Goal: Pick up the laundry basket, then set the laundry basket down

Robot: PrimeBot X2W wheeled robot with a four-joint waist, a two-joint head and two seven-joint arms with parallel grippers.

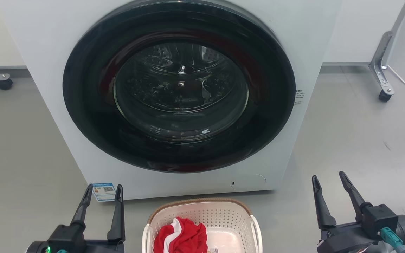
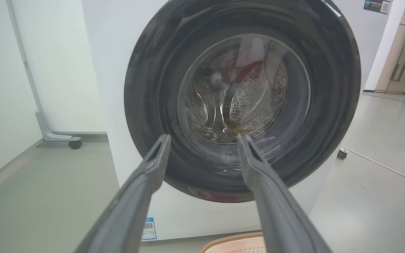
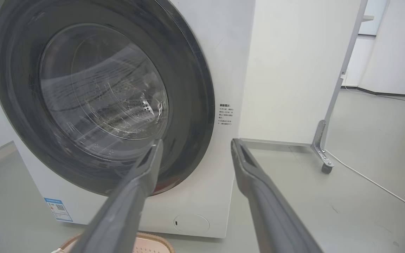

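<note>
Here, one laundry basket (image 1: 202, 214), two spread grippers (image 1: 104, 187) (image 1: 328, 175)

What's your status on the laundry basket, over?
Left gripper open, empty. Right gripper open, empty. Laundry basket on floor between them, red-and-white cloth inside. Washing machine close behind it, door shut.

Washer (image 1: 179, 86) close behind basket (image 1: 202, 216) (open floor (image 1: 287, 218) alongside)

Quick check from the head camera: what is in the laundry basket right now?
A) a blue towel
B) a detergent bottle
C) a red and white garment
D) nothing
C: a red and white garment lies bunched inside the laundry basket, toward its left side.
</note>
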